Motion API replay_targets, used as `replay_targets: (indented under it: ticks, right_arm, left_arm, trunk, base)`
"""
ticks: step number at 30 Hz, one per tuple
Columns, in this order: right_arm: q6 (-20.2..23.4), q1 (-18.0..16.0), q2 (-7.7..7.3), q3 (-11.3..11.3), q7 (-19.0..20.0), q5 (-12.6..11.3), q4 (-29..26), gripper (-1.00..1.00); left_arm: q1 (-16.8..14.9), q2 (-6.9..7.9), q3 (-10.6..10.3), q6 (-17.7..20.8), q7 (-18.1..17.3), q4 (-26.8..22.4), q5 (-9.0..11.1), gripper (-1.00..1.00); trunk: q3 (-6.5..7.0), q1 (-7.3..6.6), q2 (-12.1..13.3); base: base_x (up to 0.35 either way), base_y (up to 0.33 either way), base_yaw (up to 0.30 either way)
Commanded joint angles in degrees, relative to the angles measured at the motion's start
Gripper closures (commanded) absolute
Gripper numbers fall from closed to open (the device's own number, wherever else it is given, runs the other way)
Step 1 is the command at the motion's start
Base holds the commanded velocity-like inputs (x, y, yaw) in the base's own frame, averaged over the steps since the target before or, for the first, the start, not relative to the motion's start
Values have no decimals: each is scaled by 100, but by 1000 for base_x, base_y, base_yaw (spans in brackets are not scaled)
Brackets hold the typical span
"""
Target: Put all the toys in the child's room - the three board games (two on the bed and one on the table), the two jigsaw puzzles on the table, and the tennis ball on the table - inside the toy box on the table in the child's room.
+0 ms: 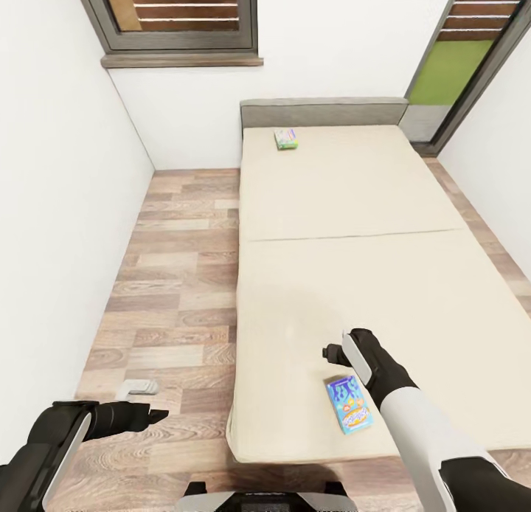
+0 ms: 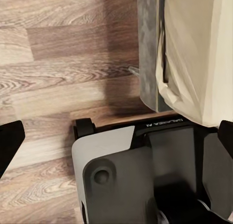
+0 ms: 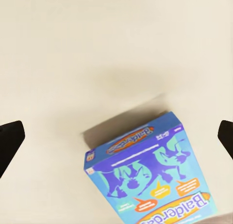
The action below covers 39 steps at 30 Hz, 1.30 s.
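**A:** Where are the board games?

**B:** Two lie on the bed (image 1: 354,224). A blue board game (image 1: 349,403) lies flat near the foot end of the cream mattress, close to the edge nearest the robot. A green board game (image 1: 286,139) lies far off, up by the grey headboard (image 1: 323,112).

**A:** And the right pincer (image 1: 338,348)?

**B:** It hangs over the mattress, just past the blue box's far end and not touching it. In the right wrist view the two dark fingertips (image 3: 10,144) stand wide apart at the picture's sides, with the blue box between and beyond them, its lid reading "Balderdash".

**A:** The left one?

**B:** The left pincer (image 1: 151,415) is held low over the wood-plank floor (image 1: 177,276), beside the bed. Its fingers are spread as well, holding nothing; the left wrist view looks down at the robot's own base (image 2: 145,180) and the bed's grey corner.
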Motion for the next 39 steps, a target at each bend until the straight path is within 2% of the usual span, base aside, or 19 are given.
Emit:
replay_targets:
  ticks: [1, 11, 23, 39]
  right_arm:
    - [14, -3, -6, 22, -55, -61, -6, -100]
    - [24, -5, -35, 22, -46, -54, -17, -100]
    - [30, -10, -231, 10, -45, -53, -29, -100]
    - [30, -12, -272, 13, -45, -52, -31, -100]
  left_arm:
    - [-3, 2, 6, 37, -19, -4, 4, -100]
    - [-3, 8, 6, 37, -19, -4, 4, -100]
    - [-3, 9, 6, 37, -19, -4, 4, -100]
    - [-3, 7, 6, 37, -19, -4, 4, -100]
  trunk:
    - [-14, 1, -4]
    - [-107, 1, -4]
    - [-219, 1, -4]
    - [-368, 1, -4]
  base:
    - [0, 0, 0]
    - [0, 0, 0]
    - [0, 0, 0]
    - [0, 0, 0]
